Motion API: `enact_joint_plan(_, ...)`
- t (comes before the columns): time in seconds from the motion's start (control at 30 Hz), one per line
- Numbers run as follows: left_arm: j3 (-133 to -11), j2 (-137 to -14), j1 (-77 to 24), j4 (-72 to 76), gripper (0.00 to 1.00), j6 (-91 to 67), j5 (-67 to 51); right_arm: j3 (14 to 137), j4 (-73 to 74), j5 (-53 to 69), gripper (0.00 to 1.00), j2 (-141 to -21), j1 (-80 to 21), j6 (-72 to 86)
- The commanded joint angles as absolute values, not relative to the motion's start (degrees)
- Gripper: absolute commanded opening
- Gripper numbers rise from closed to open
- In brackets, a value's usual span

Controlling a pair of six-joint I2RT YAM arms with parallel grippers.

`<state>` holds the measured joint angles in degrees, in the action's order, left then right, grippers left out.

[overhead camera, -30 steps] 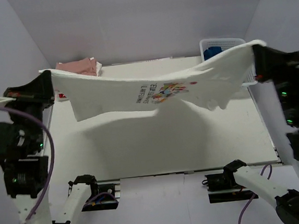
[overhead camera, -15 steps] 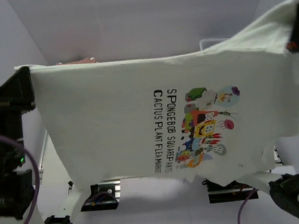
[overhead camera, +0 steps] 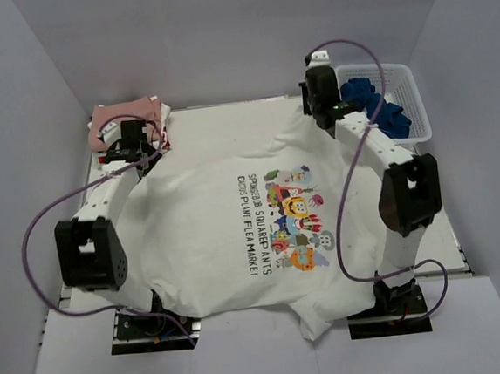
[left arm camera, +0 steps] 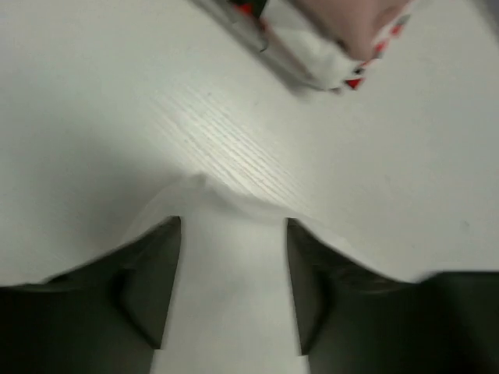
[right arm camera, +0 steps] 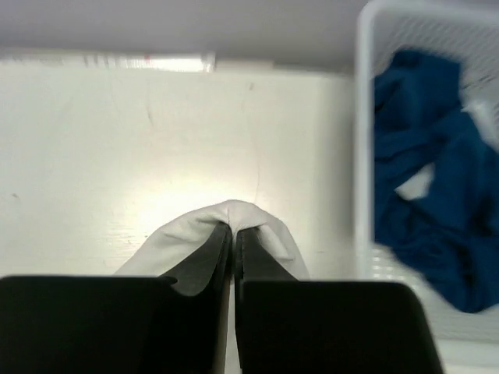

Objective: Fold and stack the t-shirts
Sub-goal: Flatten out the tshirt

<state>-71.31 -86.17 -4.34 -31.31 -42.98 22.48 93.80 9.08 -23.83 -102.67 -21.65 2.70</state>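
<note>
The large white t-shirt (overhead camera: 210,225) lies spread over the table with its dark lettering and colourful graphic (overhead camera: 292,218) facing up. Its near hem hangs over the front edge. My left gripper (overhead camera: 142,154) is low at the shirt's far left corner. In the left wrist view its jaws (left arm camera: 232,226) stand open, with white cloth (left arm camera: 230,296) lying loose between them. My right gripper (overhead camera: 318,115) is at the far right corner, shut on a pinched fold of the white shirt (right arm camera: 234,212). A folded dusty-pink t-shirt (overhead camera: 121,115) sits at the back left on a white-and-red printed one (left arm camera: 343,58).
A white basket (overhead camera: 413,103) holding crumpled blue cloth (right arm camera: 425,171) stands at the back right, close beside my right gripper. Bare table (overhead camera: 227,123) shows beyond the shirt. Purple cables loop off both arms.
The white shirt was stretched in the air between both grippers; it now lies flat on the table. Both arms have swung down and away from the camera. The left jaws have opened.
</note>
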Motion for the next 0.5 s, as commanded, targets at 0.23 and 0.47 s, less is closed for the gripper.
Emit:
enact_joint_plan(0.23,-80.69,-98.53,-3.08,-33.32,0.97,-40.97,23.74,102.24,14.77,-13.1,0.9,-114.71,-20.74,7.56)
enact_joint_plan(0.47,-70.76,-92.55,-4.13,-27.25,1.0,-36.91,15.04,84.82,11.34,-7.23,0.9,-104.51,-20.74,12.21)
